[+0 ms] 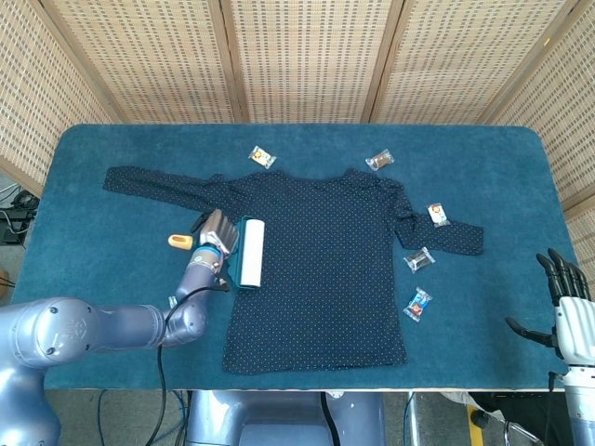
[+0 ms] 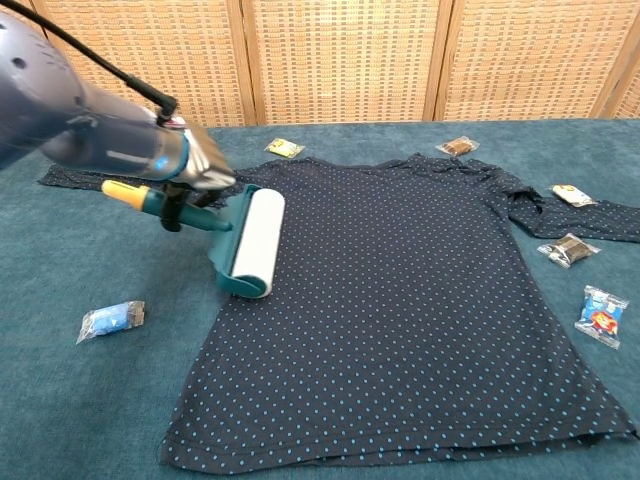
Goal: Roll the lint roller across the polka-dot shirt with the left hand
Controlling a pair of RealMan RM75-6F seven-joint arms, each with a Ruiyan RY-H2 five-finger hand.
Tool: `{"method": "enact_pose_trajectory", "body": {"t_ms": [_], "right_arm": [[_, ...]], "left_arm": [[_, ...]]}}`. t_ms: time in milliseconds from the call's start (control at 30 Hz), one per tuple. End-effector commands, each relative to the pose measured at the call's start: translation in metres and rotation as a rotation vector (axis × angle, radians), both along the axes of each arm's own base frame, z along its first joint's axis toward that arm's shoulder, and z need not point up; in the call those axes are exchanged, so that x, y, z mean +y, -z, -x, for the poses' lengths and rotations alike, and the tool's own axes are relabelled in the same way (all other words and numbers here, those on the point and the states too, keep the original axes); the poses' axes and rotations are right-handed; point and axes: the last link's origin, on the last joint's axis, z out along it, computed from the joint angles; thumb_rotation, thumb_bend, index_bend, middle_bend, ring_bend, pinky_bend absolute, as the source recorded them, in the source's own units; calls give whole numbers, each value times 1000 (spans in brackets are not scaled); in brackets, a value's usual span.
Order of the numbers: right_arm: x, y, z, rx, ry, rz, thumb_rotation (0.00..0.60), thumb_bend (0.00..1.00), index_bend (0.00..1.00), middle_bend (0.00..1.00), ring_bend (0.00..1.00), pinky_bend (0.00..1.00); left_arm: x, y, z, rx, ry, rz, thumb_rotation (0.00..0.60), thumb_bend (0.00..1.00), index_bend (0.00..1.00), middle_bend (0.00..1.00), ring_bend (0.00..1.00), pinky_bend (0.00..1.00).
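Note:
A dark navy polka-dot shirt (image 1: 325, 265) (image 2: 400, 300) lies flat on the blue table, sleeves spread. My left hand (image 1: 216, 234) (image 2: 195, 170) grips the teal handle of a lint roller (image 1: 249, 252) (image 2: 252, 242). Its white roll rests on the shirt's left edge, and the yellow handle tip (image 1: 178, 242) (image 2: 122, 192) points away from the shirt. My right hand (image 1: 565, 307) hangs open off the table's right front corner, holding nothing, and shows only in the head view.
Small wrapped snacks lie around the shirt: one (image 1: 261, 156) and another (image 1: 378, 160) by the collar, three (image 1: 418, 259) near the right sleeve, and a blue one (image 2: 110, 318) left of the hem. A wicker screen (image 1: 297, 56) stands behind the table.

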Motion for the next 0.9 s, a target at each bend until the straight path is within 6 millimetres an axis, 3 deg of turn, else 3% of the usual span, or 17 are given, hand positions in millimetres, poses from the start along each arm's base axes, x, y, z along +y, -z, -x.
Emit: {"method": "enact_pose_trajectory", "body": {"t_ms": [33, 367, 600, 767, 900], "right_arm": [[0, 0, 1, -2, 3, 0, 600, 76, 0, 0, 0, 0], [-1, -2, 4, -15, 11, -2, 600, 76, 0, 0, 0, 0], [-1, -2, 5, -18, 11, -2, 600, 76, 0, 0, 0, 0], [-1, -3, 5, -18, 11, 1, 600, 76, 1, 0, 0, 0], [0, -4, 4, -16, 5, 6, 600, 76, 1, 0, 0, 0]], "left_arm": [[-2, 11, -13, -13, 16, 14, 600, 749, 928, 855, 779, 682], [-13, 52, -49, -39, 37, 60, 600, 749, 928, 855, 779, 682], [-19, 69, -76, -88, 27, 65, 600, 749, 928, 855, 779, 682], [-23, 72, -86, -100, 24, 69, 600, 749, 928, 855, 779, 682], [-21, 61, -78, -97, 2, 54, 600, 750, 928, 855, 778, 682]]}}
